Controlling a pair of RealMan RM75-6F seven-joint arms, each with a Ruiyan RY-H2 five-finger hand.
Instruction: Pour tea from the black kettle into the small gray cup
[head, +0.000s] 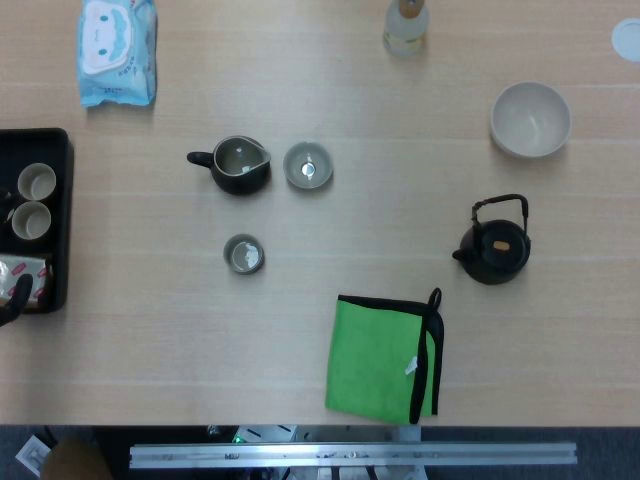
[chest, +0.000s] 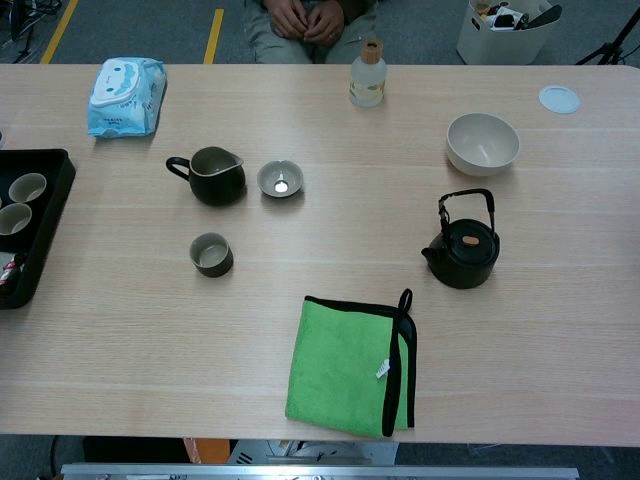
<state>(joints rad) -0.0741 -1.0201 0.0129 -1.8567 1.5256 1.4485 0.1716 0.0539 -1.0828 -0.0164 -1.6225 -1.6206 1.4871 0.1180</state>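
Nearest me, a folded green microfiber cloth with black trim lies flat at the table's near edge. Black cast-iron kettle with a hoop handle stands upright just beyond the cloth's right corner, spout pointing left, lid on. Small gray ceramic cup sits well apart from the kettle, over to the left, upright. Behind the cup: dark pitcher with a side handle, and beside it a shallow gray dish. White bowl stands far right, and a clear bottle with a cork stopper at the far edge. Blue wet-wipes pack lies far left, and a black tray holding two pale cups at the left edge. Of my hands, only a dark fingertip of the left one shows, over the tray in the head view, so I can't report their state or place the right one against the kettle or cup.
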